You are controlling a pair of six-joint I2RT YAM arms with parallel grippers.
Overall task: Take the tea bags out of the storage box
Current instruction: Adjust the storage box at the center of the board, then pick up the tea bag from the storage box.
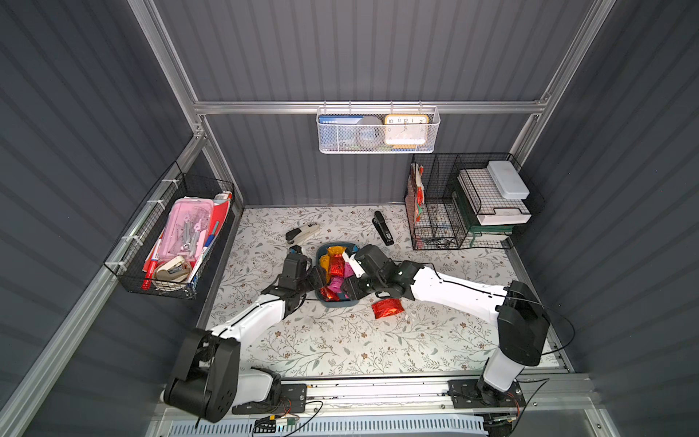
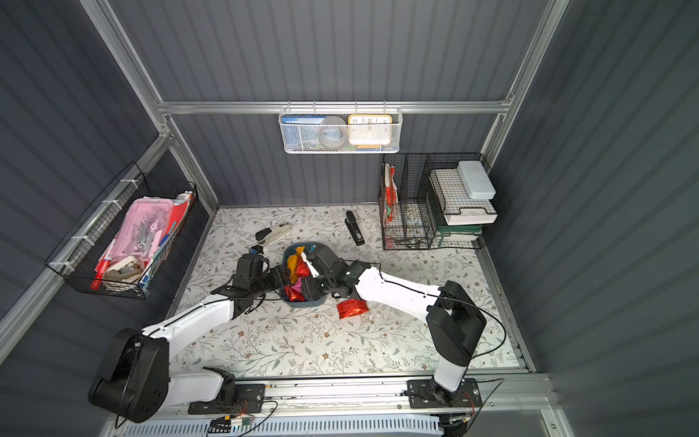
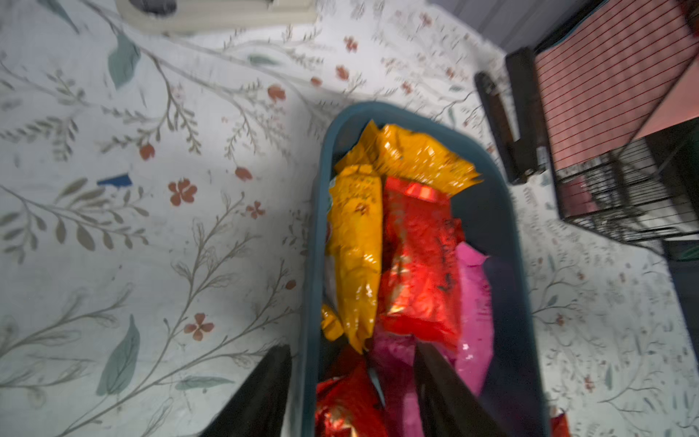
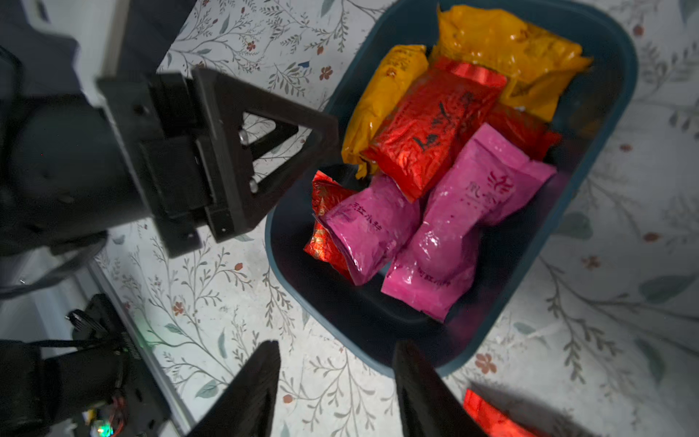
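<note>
The storage box (image 4: 628,72) could get dragged: your left gripper (image 3: 351,348), jaws apart, straddles its left wall, so closing may pinch the rim. The tea bags (image 4: 427,136) lie piled inside, under its inner finger and just beyond your right gripper (image 4: 336,345), which is parted and empty at the near-right rim. One red bag (image 1: 387,308) lies outside, near-right.

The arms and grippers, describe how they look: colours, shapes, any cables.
The left arm and right arm have glossy white link shells between bulky black joint housings, with a thin black cable running along each. The left gripper and right gripper are matte black, their fingers tapering to points; the right wrist view shows a left finger as an open triangular frame with screws.
</note>
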